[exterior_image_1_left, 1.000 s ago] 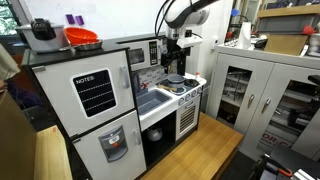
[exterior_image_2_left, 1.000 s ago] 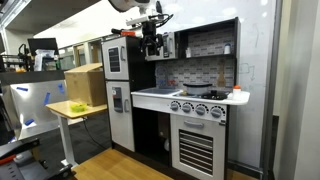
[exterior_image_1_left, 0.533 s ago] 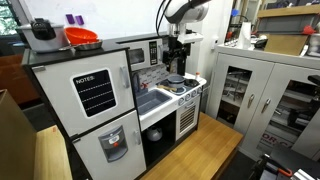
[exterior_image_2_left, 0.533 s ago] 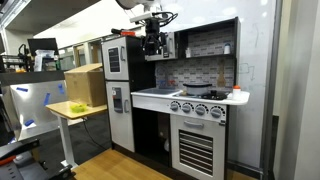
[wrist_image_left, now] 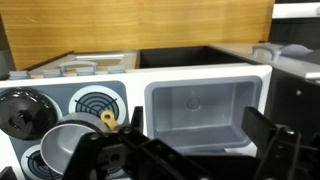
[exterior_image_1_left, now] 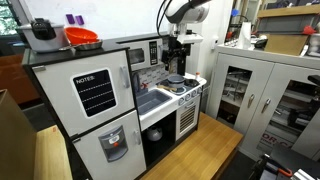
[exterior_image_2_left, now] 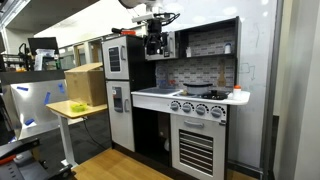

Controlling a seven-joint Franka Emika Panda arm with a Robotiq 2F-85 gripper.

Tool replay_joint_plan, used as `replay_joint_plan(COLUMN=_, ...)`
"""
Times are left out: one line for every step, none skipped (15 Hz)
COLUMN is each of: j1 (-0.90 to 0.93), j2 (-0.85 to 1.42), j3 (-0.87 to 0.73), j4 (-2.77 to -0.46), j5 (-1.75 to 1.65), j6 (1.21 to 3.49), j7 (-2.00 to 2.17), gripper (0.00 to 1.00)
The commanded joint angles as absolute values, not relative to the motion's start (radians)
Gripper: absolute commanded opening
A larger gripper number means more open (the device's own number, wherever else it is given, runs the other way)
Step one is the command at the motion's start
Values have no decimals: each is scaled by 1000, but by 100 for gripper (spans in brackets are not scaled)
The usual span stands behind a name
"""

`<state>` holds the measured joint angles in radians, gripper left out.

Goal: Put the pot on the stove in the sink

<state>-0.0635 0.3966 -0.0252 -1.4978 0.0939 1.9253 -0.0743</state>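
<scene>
A silver pot [wrist_image_left: 60,146] sits on the toy stove [wrist_image_left: 95,102] at the lower left of the wrist view, next to a black round lid [wrist_image_left: 22,111]. The pot also shows on the stovetop in an exterior view [exterior_image_1_left: 176,81]. The grey sink [wrist_image_left: 196,104] lies right of the stove and is empty; it also shows in an exterior view [exterior_image_1_left: 152,102]. My gripper [wrist_image_left: 198,122] hangs well above the sink, open and empty. It shows high over the counter in both exterior views [exterior_image_1_left: 177,58] [exterior_image_2_left: 153,46].
An orange bowl [exterior_image_1_left: 82,37] and a silver pot [exterior_image_1_left: 42,33] stand on top of the toy fridge. Metal cabinets [exterior_image_1_left: 250,90] stand beside the kitchen. A cardboard box [exterior_image_2_left: 85,84] rests on a small table [exterior_image_2_left: 75,109].
The arm has shifted slightly sideways above the counter. The gripper stays open and the pot has not moved.
</scene>
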Motion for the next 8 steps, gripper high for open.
replay_joint_plan(j1=-121, j2=371, j3=-17, j4=-1537, j5=232, j6=2060, j7=-81, gripper=100)
replay_joint_plan(j1=-135, j2=361, j3=-18, j4=-1557, j5=268, j6=2112, j7=-85, gripper=100)
replay_joint_plan(j1=-149, j2=353, j3=-18, j4=-1577, j5=301, j6=2173, j7=-95, gripper=100)
replay_joint_plan(j1=-157, j2=342, j3=-22, j4=-1604, j5=301, j6=2233, j7=-129, gripper=100)
replay_joint_plan(j1=-162, j2=329, j3=-28, j4=-1631, j5=284, j6=2283, j7=-161, gripper=100)
replay_joint_plan(j1=-169, j2=315, j3=-30, j4=-1660, j5=271, j6=2323, j7=-193, gripper=100)
replay_joint_plan(j1=-175, j2=298, j3=-34, j4=-1694, j5=251, j6=2351, j7=-230, gripper=100)
replay_joint_plan(j1=-183, j2=284, j3=-37, j4=-1722, j5=235, j6=2361, j7=-276, gripper=100)
